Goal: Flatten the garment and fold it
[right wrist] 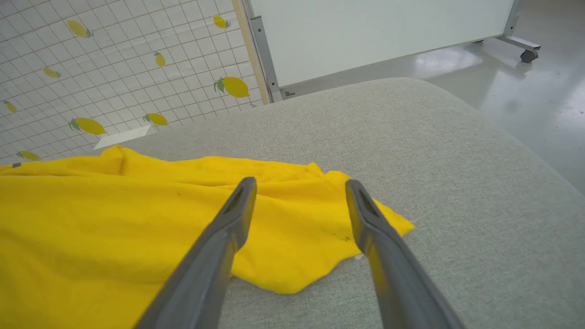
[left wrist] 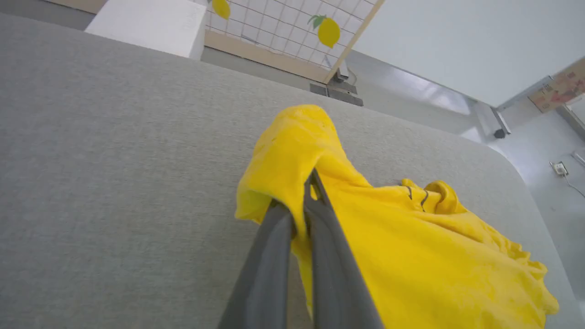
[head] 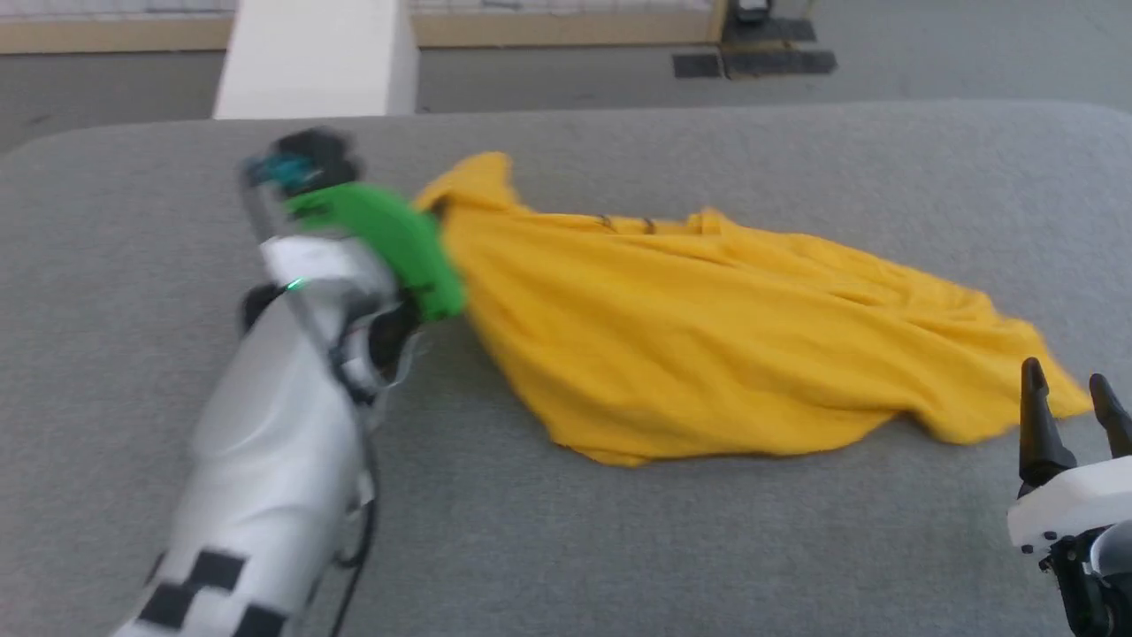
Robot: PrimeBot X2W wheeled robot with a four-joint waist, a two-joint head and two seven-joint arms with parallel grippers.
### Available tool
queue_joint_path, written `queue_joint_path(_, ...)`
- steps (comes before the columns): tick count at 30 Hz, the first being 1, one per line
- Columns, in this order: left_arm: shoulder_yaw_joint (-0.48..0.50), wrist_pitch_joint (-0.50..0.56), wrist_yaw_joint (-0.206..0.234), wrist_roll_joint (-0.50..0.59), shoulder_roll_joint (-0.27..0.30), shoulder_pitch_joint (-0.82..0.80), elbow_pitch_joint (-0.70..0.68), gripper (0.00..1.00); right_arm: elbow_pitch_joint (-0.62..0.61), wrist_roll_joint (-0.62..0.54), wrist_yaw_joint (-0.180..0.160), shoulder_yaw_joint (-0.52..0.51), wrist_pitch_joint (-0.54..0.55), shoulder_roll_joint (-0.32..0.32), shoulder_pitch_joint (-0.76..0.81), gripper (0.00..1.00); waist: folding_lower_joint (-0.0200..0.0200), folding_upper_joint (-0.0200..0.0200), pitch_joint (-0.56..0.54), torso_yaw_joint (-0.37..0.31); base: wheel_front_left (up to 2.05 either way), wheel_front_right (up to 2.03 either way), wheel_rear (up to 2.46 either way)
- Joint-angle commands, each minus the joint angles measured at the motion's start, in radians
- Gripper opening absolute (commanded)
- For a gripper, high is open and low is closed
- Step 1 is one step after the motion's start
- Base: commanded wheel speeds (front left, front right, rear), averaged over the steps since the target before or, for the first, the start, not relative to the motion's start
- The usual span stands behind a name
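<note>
- shirt (head: 707,336): yellow, crumpled, lying across the middle of the grey padded table (head: 619,548), long axis left to right, wrinkled all over. Two short dark stripes show at its far edge.
- left gripper (left wrist: 311,180): fingers pinched together on the shirt's left end. Fabric is bunched over the tips and raised off the table there.
- Head view: that arm is blurred, and the green wrist cover (head: 398,243) sits in front of the pinch point.
- right gripper (right wrist: 300,185): fingers spread wide with nothing between them. In its wrist view they frame the shirt's right corner. They do not touch the fabric.
- In the way: the pale forearm (head: 265,460) covers the table's near-left part in head view, with a black cable (head: 358,531) hanging along it.
- Around: white block (head: 318,53) beyond the table's far edge, dark floor mats (head: 752,57) to its right, tiled screen (right wrist: 114,68) with a lemon print, white panel (right wrist: 365,32) on castors, cardboard box (left wrist: 560,89) off to the side.
</note>
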Motion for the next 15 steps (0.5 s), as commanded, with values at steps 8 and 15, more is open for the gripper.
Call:
queue_joint_path(8,0.179,-0.045,0.179,-0.093,0.128,0.399,-0.173,0.00,-0.007,0.006,-0.001,0.018,0.012,0.001,0.038,1.00,0.0000,0.0000,-0.096,0.141,0.00,0.00,0.00)
queue_joint_path(15,0.210,-0.019,0.193,-0.174,0.084,0.588,-0.320,0.95,0.001,0.011,-0.001,0.032,0.015,0.001,0.036,1.00,0.0000,0.0000,-0.092,0.156,0.00,0.00,0.00)
